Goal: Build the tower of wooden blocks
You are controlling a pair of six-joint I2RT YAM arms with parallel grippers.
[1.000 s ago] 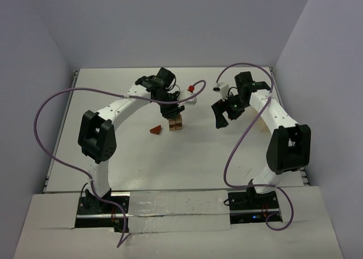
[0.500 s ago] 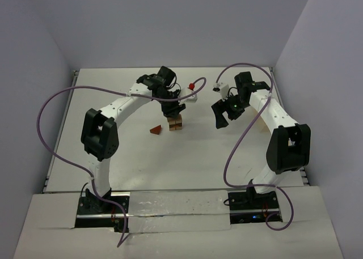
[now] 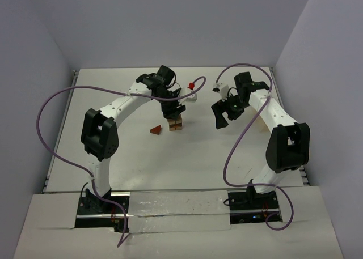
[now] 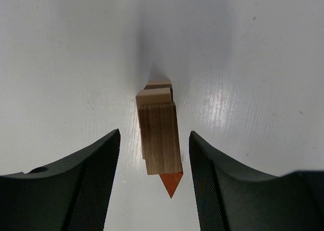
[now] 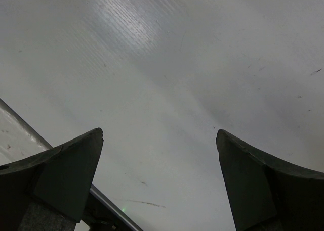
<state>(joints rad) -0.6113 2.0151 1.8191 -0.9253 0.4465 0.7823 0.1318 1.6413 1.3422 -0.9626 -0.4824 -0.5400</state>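
While your left gripper (image 3: 173,108) stands part-open astride the wood block tower (image 4: 161,135), gripping nothing, each finger (image 4: 96,165) sits just beside the top block. Any sideways drift as you lift could clip it and topple the stack on the table (image 3: 238,157). The triangular roof piece (image 3: 155,130) lies nearby. I can't tell from above how squarely the blocks sit. Your right gripper (image 5: 159,135) hangs wide open, empty, well apart.

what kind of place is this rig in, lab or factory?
Probably a lab test cell: plain white table boxed in by bare pale walls, loose purple cables, and a small stack of tan and brown wooden blocks.
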